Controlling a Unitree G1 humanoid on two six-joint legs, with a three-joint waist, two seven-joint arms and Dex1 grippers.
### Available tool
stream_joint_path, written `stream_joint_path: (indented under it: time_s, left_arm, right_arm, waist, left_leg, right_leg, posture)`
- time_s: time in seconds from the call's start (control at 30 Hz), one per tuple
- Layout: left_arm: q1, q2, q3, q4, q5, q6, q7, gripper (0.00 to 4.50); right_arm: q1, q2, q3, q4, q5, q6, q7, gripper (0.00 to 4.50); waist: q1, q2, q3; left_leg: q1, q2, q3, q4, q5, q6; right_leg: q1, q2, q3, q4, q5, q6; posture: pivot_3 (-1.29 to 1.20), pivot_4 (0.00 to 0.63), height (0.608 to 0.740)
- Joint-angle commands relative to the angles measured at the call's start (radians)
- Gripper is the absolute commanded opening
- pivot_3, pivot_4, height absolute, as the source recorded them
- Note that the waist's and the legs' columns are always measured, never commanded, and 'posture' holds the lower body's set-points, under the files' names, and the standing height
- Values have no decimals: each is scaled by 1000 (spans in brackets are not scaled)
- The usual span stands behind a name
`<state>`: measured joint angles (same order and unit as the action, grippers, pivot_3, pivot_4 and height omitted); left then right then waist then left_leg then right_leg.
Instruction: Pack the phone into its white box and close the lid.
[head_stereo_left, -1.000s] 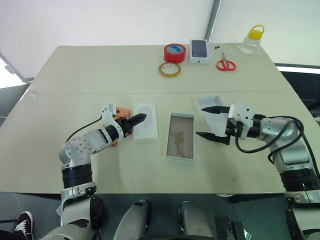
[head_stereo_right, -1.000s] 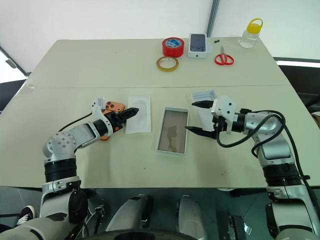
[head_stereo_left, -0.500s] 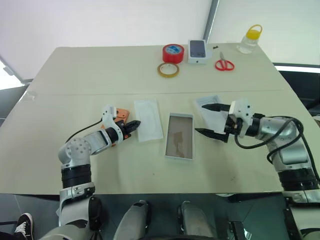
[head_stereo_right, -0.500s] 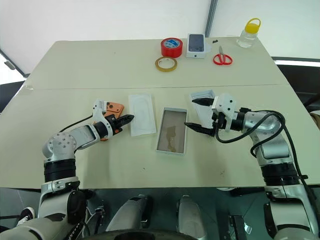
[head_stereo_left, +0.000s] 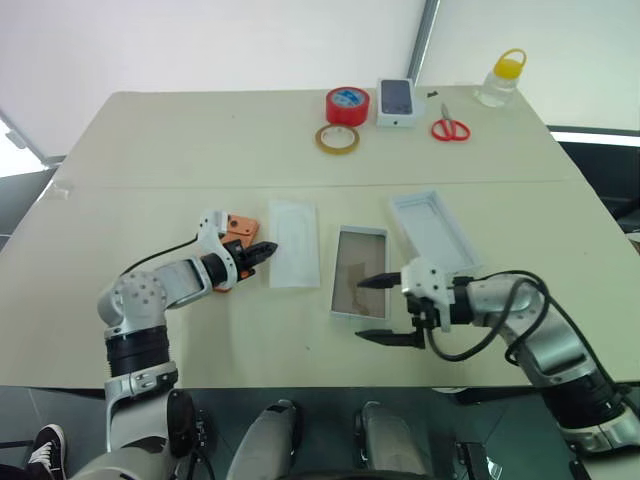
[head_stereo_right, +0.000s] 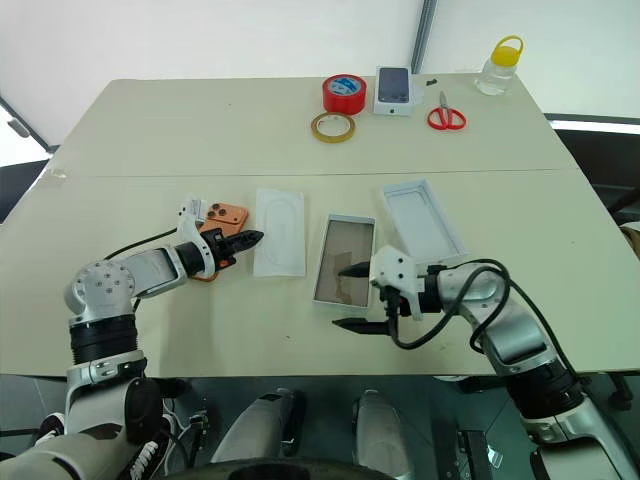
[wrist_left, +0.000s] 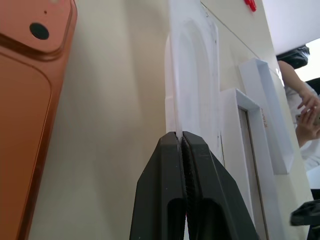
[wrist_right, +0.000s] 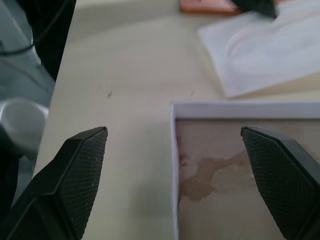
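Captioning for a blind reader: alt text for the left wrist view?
The left pincer, shut, pinches the edge of a flat white card. The phone lies beside it, with the white box and the lid past the card.

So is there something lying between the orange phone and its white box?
Yes. The flat white card lies on the table between the phone and the white box. The left end effector is shut on that card's near edge.

right gripper (wrist_right: 175, 175) fingers wide apart over white box (wrist_right: 240, 109) near corner, white card (wrist_right: 270, 55) beyond, phone (wrist_right: 205, 6) past it
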<state>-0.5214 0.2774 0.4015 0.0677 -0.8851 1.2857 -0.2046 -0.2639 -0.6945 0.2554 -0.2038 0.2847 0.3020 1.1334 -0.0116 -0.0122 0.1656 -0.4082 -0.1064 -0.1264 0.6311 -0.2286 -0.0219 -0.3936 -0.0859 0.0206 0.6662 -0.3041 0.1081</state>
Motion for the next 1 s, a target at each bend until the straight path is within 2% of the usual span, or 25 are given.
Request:
stream_joint_path:
  time_s: [0.03, 0.07, 0.17, 0.4, 0.53, 0.8, 1.0]
  left_arm:
    - [-37, 8, 8, -28, -27, 14, -14, 61]
    - [-41, 6, 11, -27, -28, 16, -12, 61]
    - [-48, -6, 26, -25, -33, 15, -7, 0]
    - [-56, -32, 89, -32, -72, 33, 31, 0]
    - [-76, -33, 136, -56, -120, 58, 75, 0]
    - [-148, -61, 260, -44, -286, 79, 206, 0]
    - [-139, -70, 193, -55, -303, 83, 226, 0]
  right_arm:
    - [-43, 1, 28, 16, -54, -30, 3, 4500]
    - [-46, -3, 37, 26, -72, -48, 9, 4500]
    - [-50, 14, 41, 54, -64, -56, 26, 3575]
    - [-76, 40, 48, 120, -103, -116, 24, 38]
    - [-92, 47, 61, 156, -152, -173, 18, 38]
    - [-206, 127, 74, 316, -216, -270, -4, 38]
    - [-312, 230, 79, 438, -244, -367, -35, 38]
  waist:
    - [0, 0, 0]
    - [1, 0, 0]
    - [1, -1, 0]
    - [-2, -1, 1]
    - [-1, -1, 1]
    - [-3, -2, 1]
    - [-4, -2, 1]
  left_leg:
    - [0, 0, 0, 0, 0, 0]
    - [0, 0, 0, 0, 0, 0]
    - [0, 0, 0, 0, 0, 0]
    - [0, 0, 0, 0, 0, 0]
    - [0, 0, 0, 0, 0, 0]
    - [0, 0, 0, 0, 1, -1]
    - [0, 0, 0, 0, 1, -2]
  right_leg:
    - [0, 0, 0, 0, 0, 0]
    - [0, 0, 0, 0, 0, 0]
    - [0, 0, 0, 0, 0, 0]
    - [0, 0, 0, 0, 0, 0]
    - [0, 0, 0, 0, 0, 0]
    - [0, 0, 0, 0, 0, 0]
    - [0, 1, 0, 1, 0, 0]
  posture:
    - [0, 150, 740]
    - [0, 150, 740]
    - [0, 150, 740]
    - [0, 150, 740]
    - [0, 150, 740]
    - [0, 150, 740]
    - [0, 150, 740]
